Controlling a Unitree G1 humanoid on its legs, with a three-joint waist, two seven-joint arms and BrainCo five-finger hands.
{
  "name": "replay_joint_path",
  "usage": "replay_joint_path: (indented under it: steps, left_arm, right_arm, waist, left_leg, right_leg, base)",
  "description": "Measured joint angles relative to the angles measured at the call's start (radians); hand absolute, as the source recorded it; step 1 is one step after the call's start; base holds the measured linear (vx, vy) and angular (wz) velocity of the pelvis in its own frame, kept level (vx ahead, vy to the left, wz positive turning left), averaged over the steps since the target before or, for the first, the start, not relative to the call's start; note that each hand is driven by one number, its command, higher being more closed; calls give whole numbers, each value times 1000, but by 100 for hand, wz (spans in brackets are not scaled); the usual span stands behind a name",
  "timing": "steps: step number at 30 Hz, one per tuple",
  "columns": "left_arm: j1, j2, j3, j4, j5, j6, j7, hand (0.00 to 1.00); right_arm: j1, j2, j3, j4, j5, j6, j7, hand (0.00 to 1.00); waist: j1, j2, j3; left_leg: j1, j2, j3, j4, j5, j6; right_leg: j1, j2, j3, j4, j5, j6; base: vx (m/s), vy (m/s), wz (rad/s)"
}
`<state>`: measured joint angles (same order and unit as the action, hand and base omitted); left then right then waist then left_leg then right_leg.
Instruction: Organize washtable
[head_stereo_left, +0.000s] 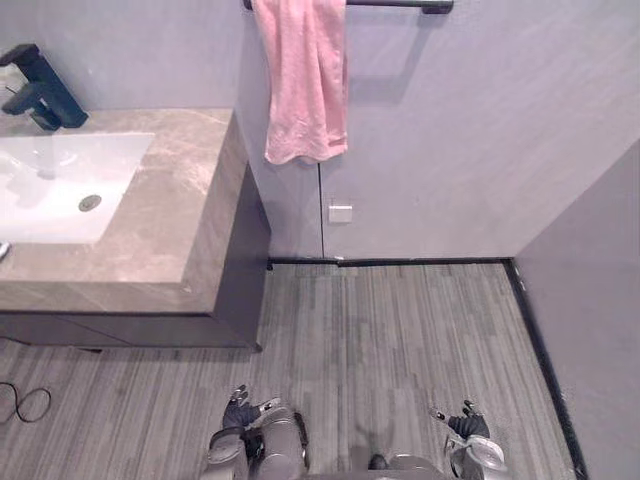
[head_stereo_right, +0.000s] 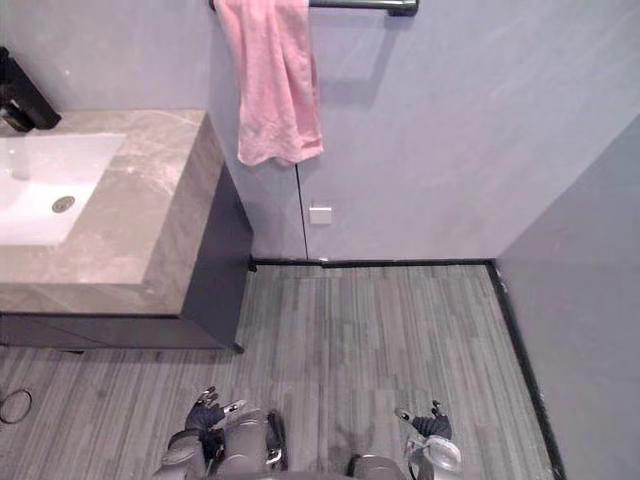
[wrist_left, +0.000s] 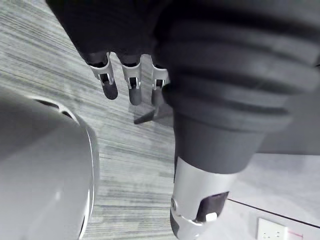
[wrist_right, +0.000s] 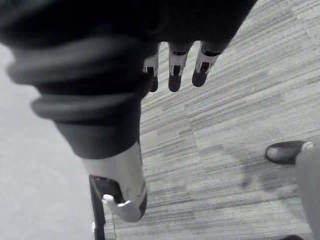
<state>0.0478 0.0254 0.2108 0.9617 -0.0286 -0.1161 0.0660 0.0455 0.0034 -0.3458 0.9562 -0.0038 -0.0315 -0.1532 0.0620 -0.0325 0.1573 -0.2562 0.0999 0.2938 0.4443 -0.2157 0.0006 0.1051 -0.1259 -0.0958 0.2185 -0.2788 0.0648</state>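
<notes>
Washtable (head_stereo_left: 170, 235) well apart from left hand (head_stereo_left: 240, 411), right hand (head_stereo_left: 466, 425).

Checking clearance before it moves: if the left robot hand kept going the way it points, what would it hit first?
Probably the floor; the left robot hand hangs open over it, nothing between.

- The pink towel (head_stereo_left: 303, 90) runs off the top edge, and the dark bar (head_stereo_left: 400, 5) it hangs from is clipped there too.
- The stone washtable (head_stereo_left: 170, 240) and its white sink (head_stereo_left: 60, 185) are cut by the left edge.
- The black faucet (head_stereo_right: 20, 100) is partly cut off.
- A small pale thing (head_stereo_left: 3, 250) sits at the sink's left edge. Too little of it shows to name it.
- The white wall plate (head_stereo_left: 340, 213) is too small to make out its face.
</notes>
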Motion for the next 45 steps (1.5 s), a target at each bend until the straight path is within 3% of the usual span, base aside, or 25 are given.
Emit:
replay_joint_path:
  steps: [2,3,4,5,7,9,11,13,14,15,16,19,21,23,24,26,29,30,31,36,45]
  left_arm:
    - [2,8,0,10,1,2,-1,0]
    - [6,12,-4,15,1,4,0,0]
    - [12,18,-15,15,1,4,-1,0]
    - [13,21,-19,16,1,5,-1,0]
    - [13,20,-18,23,0,28,4,0]
    - [22,21,-12,32,-2,34,1,0]
    - [19,15,-18,34,-3,39,-1,0]
    - [7,19,-23,35,-3,32,-1,0]
    - [7,35,-27,41,-3,22,-2,0]
    - [1,27,-25,52,-2,21,-2,0]
    - [-2,12,-22,63,-1,21,-3,0]
    - [-10,-23,-1,68,2,21,-3,0]
    - [-8,-32,6,67,2,21,-4,0]
    - [-5,-44,21,40,1,19,-8,0]
    - [-3,-47,21,30,1,19,-9,0]
    - [-3,-54,21,17,1,19,-11,0]
    - [-8,-55,20,17,1,19,-10,0]
    - [-7,-63,20,21,1,19,-11,0]
    - [-7,-61,21,27,1,19,-13,0]
    - [1,-30,27,63,3,23,-20,0]
    - [15,-14,12,92,2,22,-20,0]
  right_arm:
    - [0,6,0,0,-8,-1,1,0]
    - [1,11,3,0,-11,-1,2,0]
    - [2,15,9,-1,-22,0,3,0]
    - [1,17,11,-1,-29,0,3,0]
    - [8,19,12,0,-39,5,4,0]
    - [-1,17,13,0,-46,6,4,0]
    - [-1,15,13,0,-46,6,4,0]
    - [-11,12,14,2,-46,5,5,0]
    - [1,9,20,12,-47,6,5,0]
    - [0,-3,19,22,-46,5,7,0]
    - [-6,-21,11,35,-47,5,5,0]
    - [-8,-32,-6,38,-46,9,5,0]
    - [0,-27,2,39,-46,11,4,0]
    - [4,-20,4,38,-46,11,3,0]
    - [1,-18,4,37,-45,11,3,0]
    - [0,-14,5,28,-44,11,3,0]
    - [2,-8,3,29,-36,11,3,0]
    - [7,-11,2,29,-35,11,3,0]
    - [13,-9,0,34,-36,14,2,0]
    - [35,17,1,40,-37,14,3,0]
    - [45,2,-40,75,-38,10,3,0]
  waist:
    - [12,-2,-1]
    - [8,0,-3]
    - [5,4,-8]
    - [2,3,-8]
    - [-10,7,-6]
    - [-23,11,-3]
    - [-27,17,0]
    - [-47,15,-1]
    - [-58,-15,-7]
    - [-64,-14,-11]
    - [-50,20,-21]
    - [-50,63,-20]
    - [-48,60,-16]
    - [-43,57,-13]
    - [-40,47,-10]
    - [-37,53,-14]
    - [-22,56,-16]
    - [-23,69,-23]
    - [-22,62,-34]
    - [-25,20,-69]
    - [-26,42,-80]
  left_leg:
    - [49,-11,26,-5,-38,11]
    - [92,-14,43,-19,-57,19]
    - [127,-13,50,-28,-77,24]
    - [145,-13,55,-32,-83,26]
    - [230,-14,66,-69,-101,30]
    - [306,-10,66,-127,-98,28]
    - [365,6,64,-164,-97,26]
    - [410,19,41,-200,-90,12]
    - [437,-11,-9,-235,-70,-29]
    - [452,-7,-42,-243,-72,-34]
    - [462,26,-64,-255,-58,-57]
    - [438,75,-109,-173,-17,-124]
    - [372,119,-144,42,5,-143]
    - [296,163,-144,240,-9,-132]
    - [257,172,-124,278,-16,-119]
    - [196,171,-91,248,-31,-96]
    - [166,118,-121,27,-26,-101]
    - [169,92,-152,-88,28,-103]
    - [199,72,-142,-126,32,-90]
    - [268,31,-87,-220,44,-70]
    - [348,-20,-100,-346,91,-53]
  right_leg:
    - [-21,-21,28,103,2,4]
    - [-76,-34,48,248,17,33]
    - [-148,-43,57,422,55,89]
    - [-182,-48,65,500,66,100]
    - [-298,-54,39,697,52,75]
    - [-365,-46,-22,711,22,32]
    - [-413,-15,-79,603,6,3]
    - [-450,35,-92,368,41,-20]
    - [-439,50,-55,175,240,-48]
    - [-435,60,-51,195,243,-81]
    - [-432,78,-60,204,234,-94]
    - [-383,110,-101,183,175,-123]
    - [-298,130,-118,128,159,-137]
    - [-209,151,-124,75,150,-144]
    - [-179,157,-123,54,149,-145]
    - [-152,158,-109,31,148,-144]
    - [-142,144,-70,25,146,-122]
    - [-144,145,-61,25,144,-106]
    - [-140,131,-36,18,142,-82]
    - [-97,100,1,-56,167,-44]
    - [-21,89,9,-161,199,-31]
  base:
    - [303,184,-43]
    - [303,149,-31]
    - [303,134,-29]
    - [321,96,-17]
    - [379,35,-2]
    - [368,-25,4]
    - [383,-95,11]
    - [495,-227,46]
    - [398,-203,63]
    - [332,-169,41]
    - [332,-180,7]
    - [404,-267,17]
    - [302,-214,25]
    - [218,-137,10]
    - [168,-62,-7]
    - [160,-9,-16]
    - [119,102,-38]
    - [89,158,-26]
    - [98,160,-23]
    - [114,125,-21]
    - [63,36,-2]
